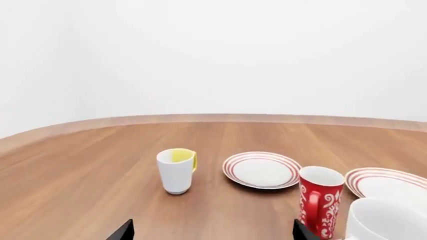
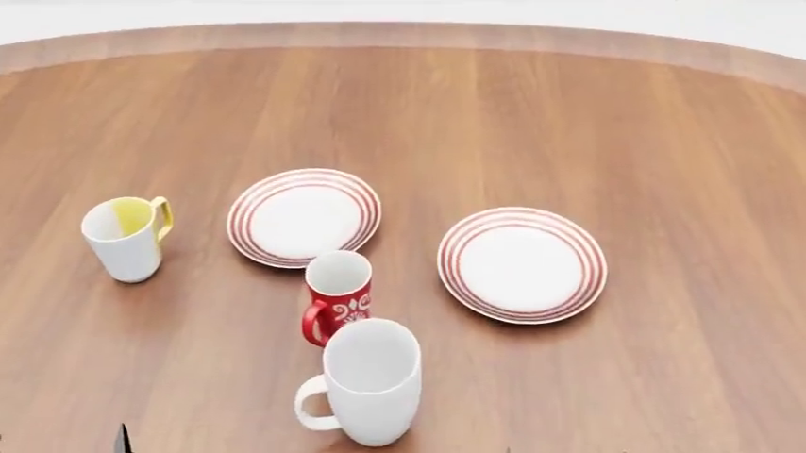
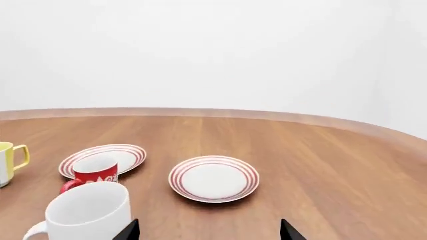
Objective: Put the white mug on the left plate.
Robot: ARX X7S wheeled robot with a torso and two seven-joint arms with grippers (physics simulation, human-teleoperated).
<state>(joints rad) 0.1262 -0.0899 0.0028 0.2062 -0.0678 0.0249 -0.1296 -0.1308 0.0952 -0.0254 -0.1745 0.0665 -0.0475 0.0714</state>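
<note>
The white mug (image 2: 372, 380) stands upright near the table's front, handle to its left; it also shows in the left wrist view (image 1: 383, 220) and the right wrist view (image 3: 87, 212). The left plate (image 2: 304, 217), white with red rings, lies flat behind it, also seen in the left wrist view (image 1: 261, 170) and the right wrist view (image 3: 127, 152). My left gripper (image 1: 212, 231) is open and empty, its tips wide apart, to the left of the white mug. My right gripper (image 3: 209, 231) is open and empty, to the right of the mug.
A red mug with white swirls (image 2: 336, 295) stands between the white mug and the left plate. A white mug with yellow inside (image 2: 125, 238) stands at the left. An identical second plate (image 2: 522, 263) lies at the right. The round wooden table's far edge (image 2: 403, 33) curves behind.
</note>
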